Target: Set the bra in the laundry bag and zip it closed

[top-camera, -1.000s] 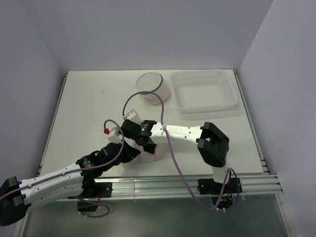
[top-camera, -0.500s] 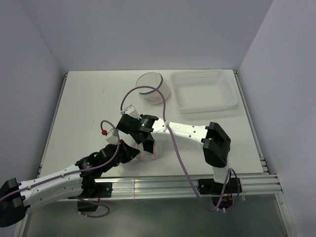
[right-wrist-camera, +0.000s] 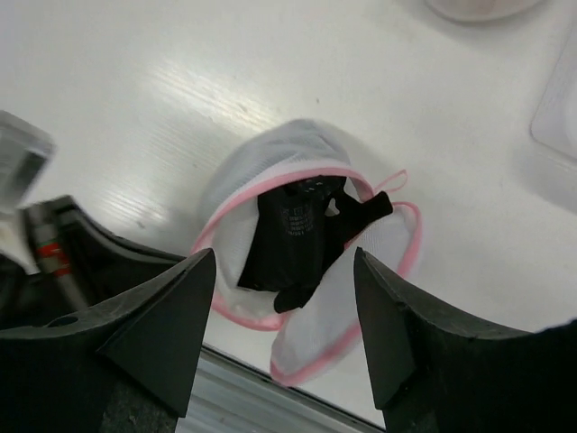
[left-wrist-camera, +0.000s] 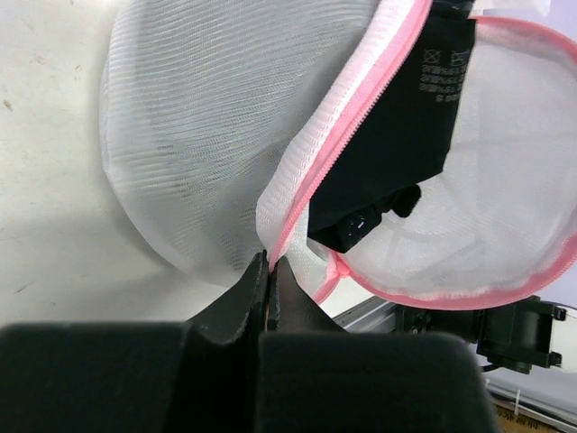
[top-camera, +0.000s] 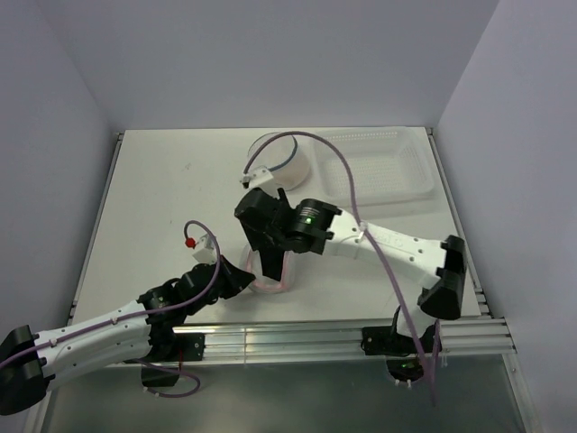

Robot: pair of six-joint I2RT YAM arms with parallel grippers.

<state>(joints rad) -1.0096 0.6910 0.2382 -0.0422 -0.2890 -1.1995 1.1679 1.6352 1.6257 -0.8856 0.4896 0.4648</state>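
The bra (right-wrist-camera: 293, 236) lies inside the laundry bag (right-wrist-camera: 293, 149), directly below the right claw (right-wrist-camera: 284, 257), whose fingers stand wide apart and hold nothing. The left claw (left-wrist-camera: 269, 266) is clamped together on the bag's pink zipper edge (left-wrist-camera: 335, 144), with the mesh bulging away ahead of it and the desk (top-camera: 153, 180) under it.

Dropping the garment looks done; what remains is the tidying and the zip. A corner of the black fabric reaches toward the rim on the side away from the left claw, so it is best pushed down below the zipper line first, or the teeth may bite it. The left claw should keep its pinch as an anchor, pulling the edge taut, while the right claw comes down for the slider. I cannot tell for sure where the slider sits.

Against a second ago, the right claw has lifted clear of the bag's mouth and has spread from nearly together. Its arm has swung outward and stretched. The left claw has not shifted, and the bag stays in place.
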